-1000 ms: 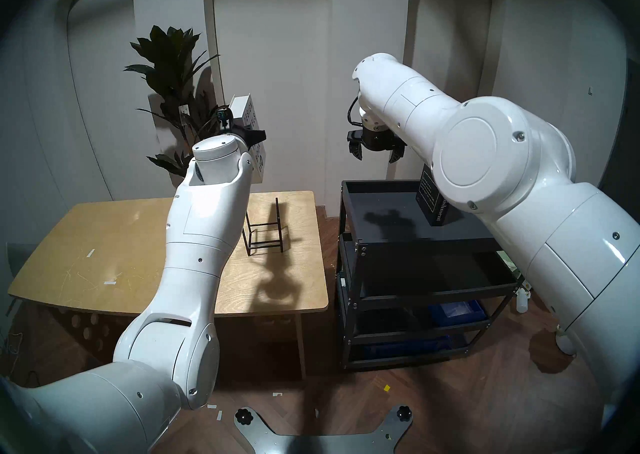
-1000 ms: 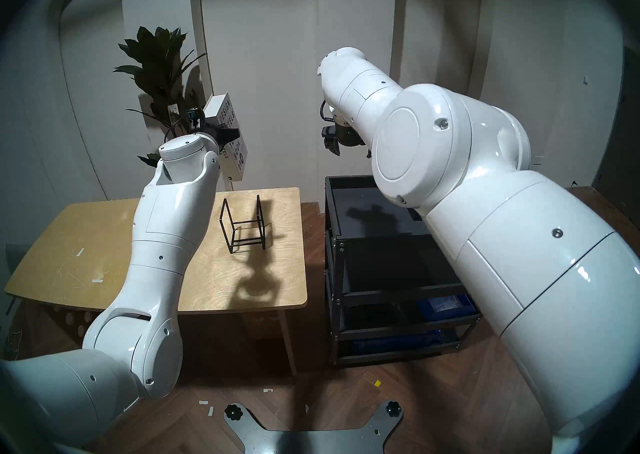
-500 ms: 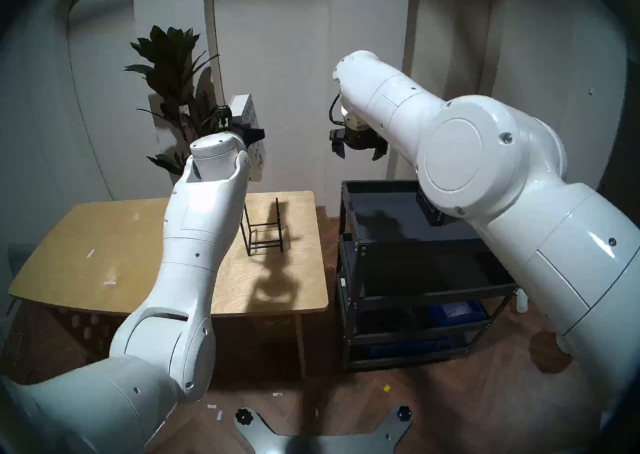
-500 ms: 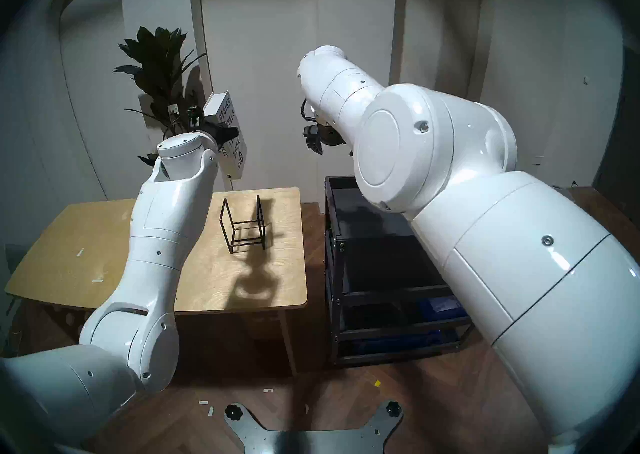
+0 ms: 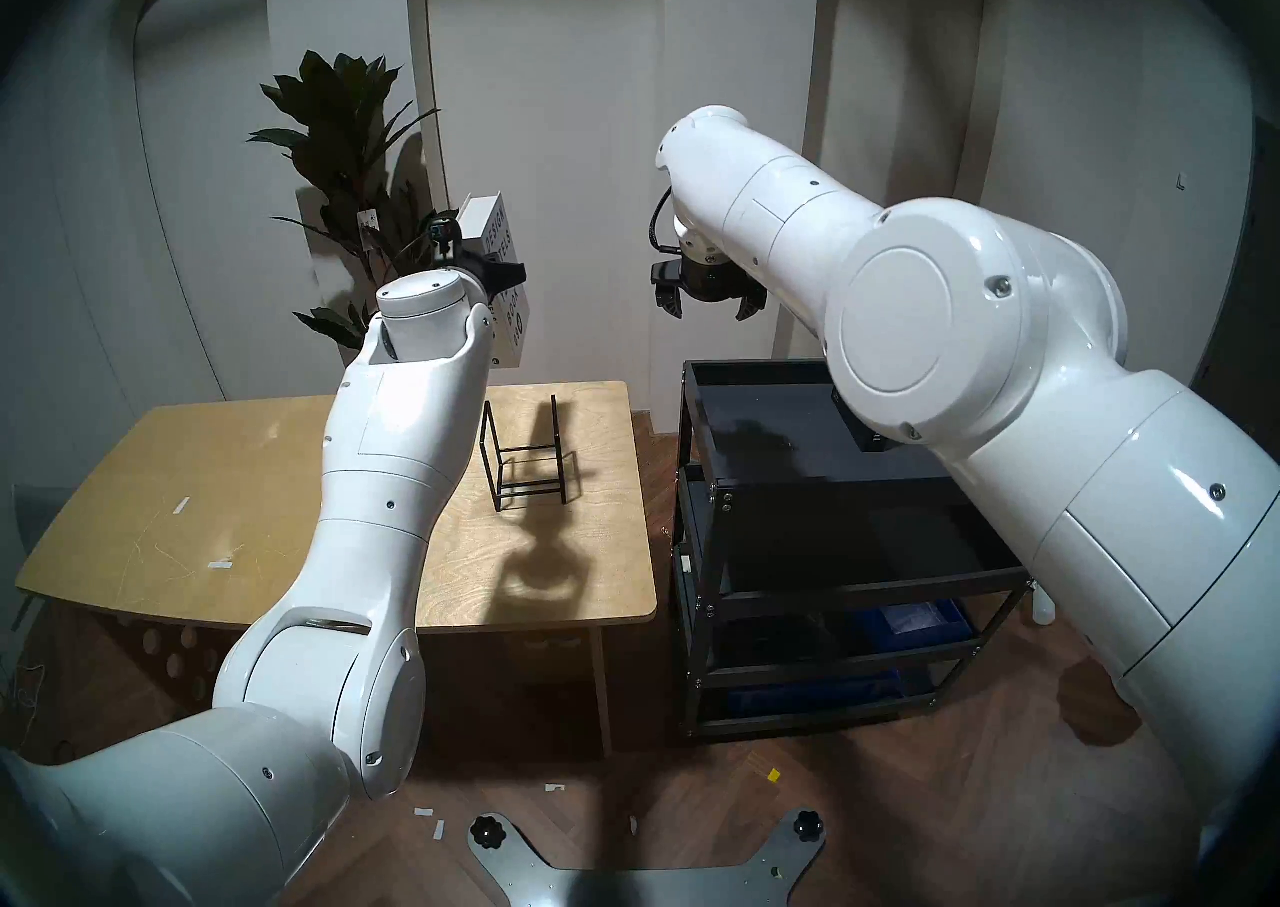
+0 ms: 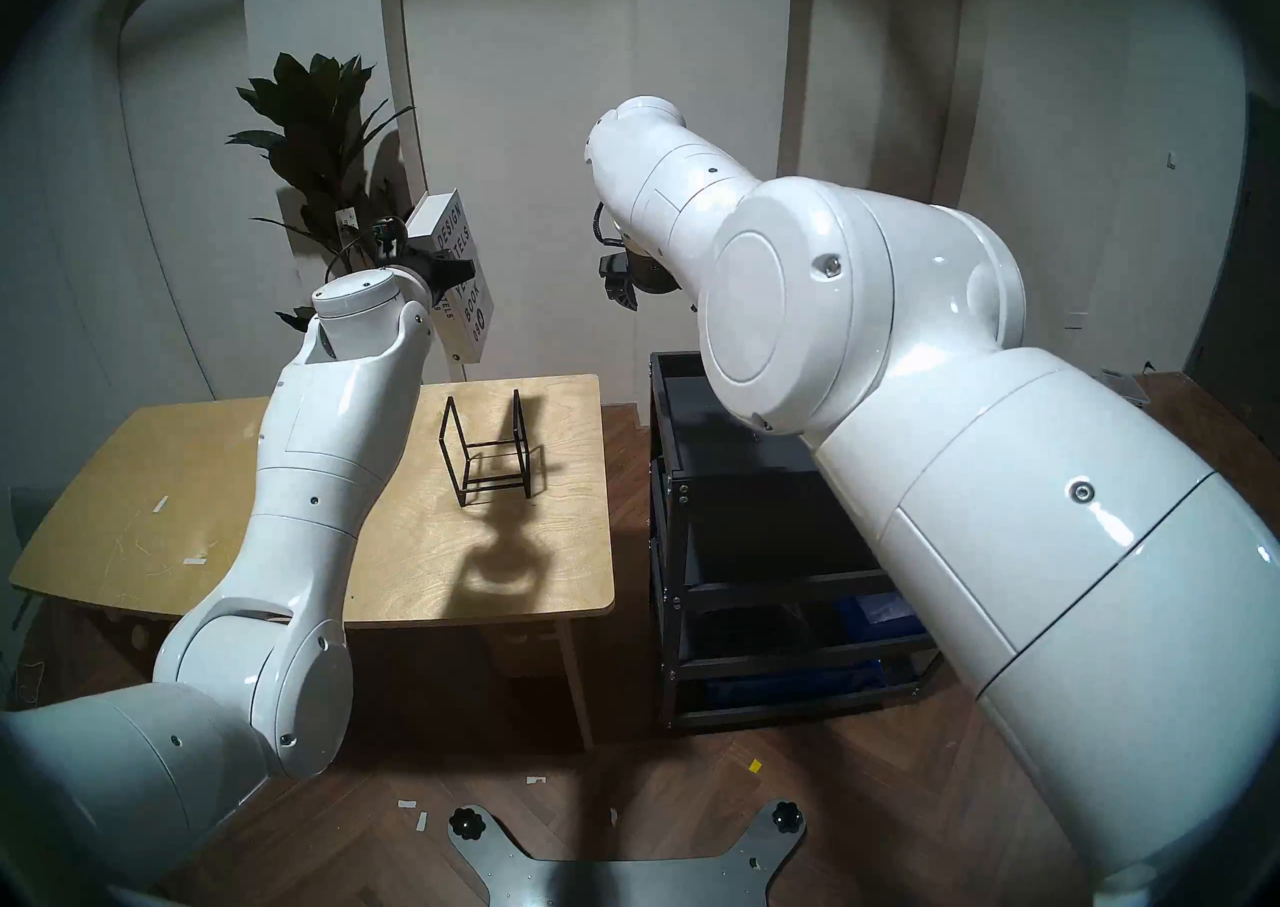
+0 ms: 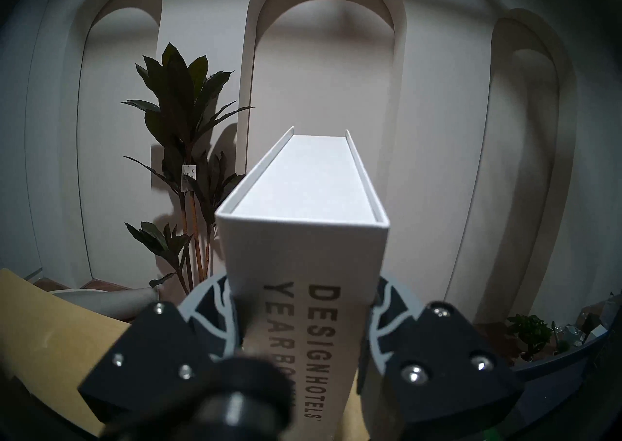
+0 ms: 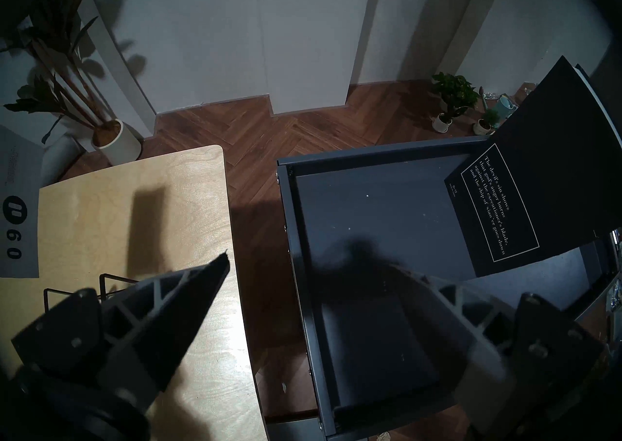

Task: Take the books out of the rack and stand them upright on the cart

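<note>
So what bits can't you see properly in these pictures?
- Dark book on the cart: in both head views the right arm covers nearly all of it; in the right wrist view the frame edge cuts it off.
- White book: the left gripper covers the middle spine letters in the head views.
- Right gripper: the head right view shows one finger; the arm hides the other.
- Cart's lower shelves: too dark to tell their contents.
</note>
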